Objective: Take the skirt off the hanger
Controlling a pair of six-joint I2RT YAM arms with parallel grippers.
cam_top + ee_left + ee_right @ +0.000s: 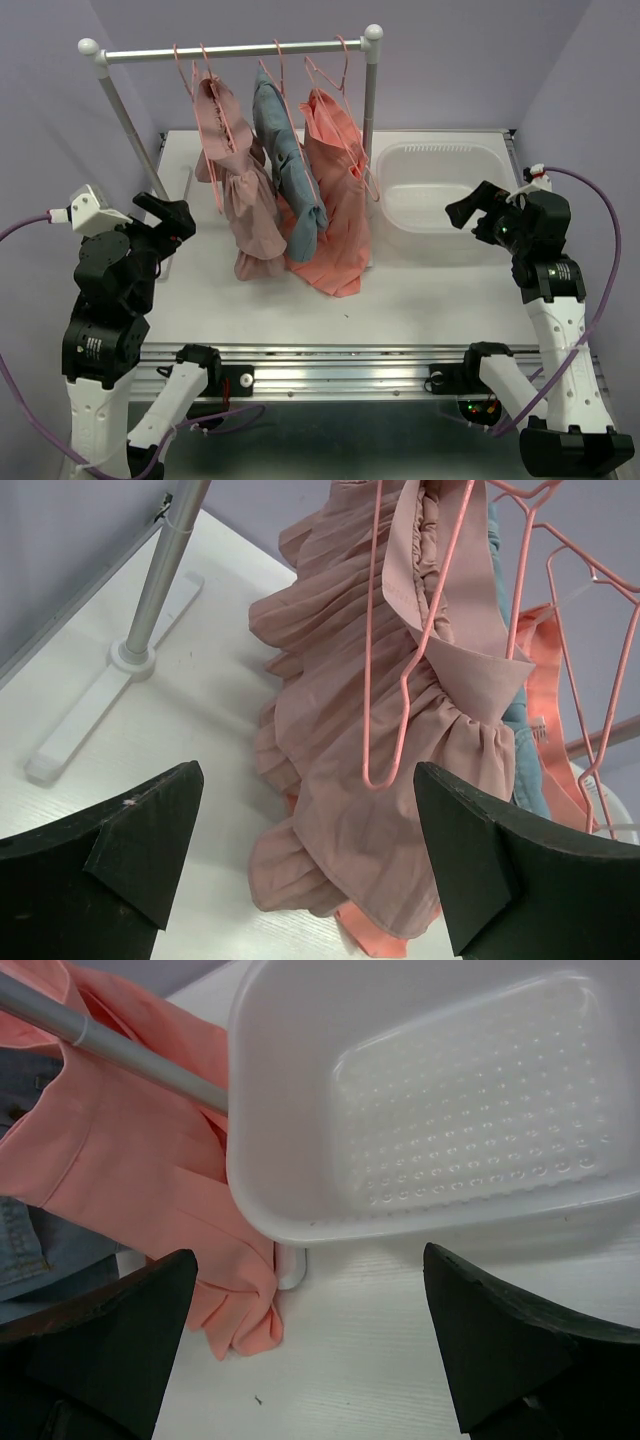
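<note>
A white desk (pixel 430 290) stands against lilac walls. The left fingers (pixel 140 850) are spread wide and empty, facing the pale ruffled garment (pixel 340 730). The right fingers (pixel 500 1340) are likewise released, near the white tub (pixel 300 1110). The skirt (pixel 335 200) hangs on its hanger (pixel 345 55) from the rail (pixel 235 50), rightmost of three garments, between both arms and well apart from either, its hem reaching the desk.
</note>
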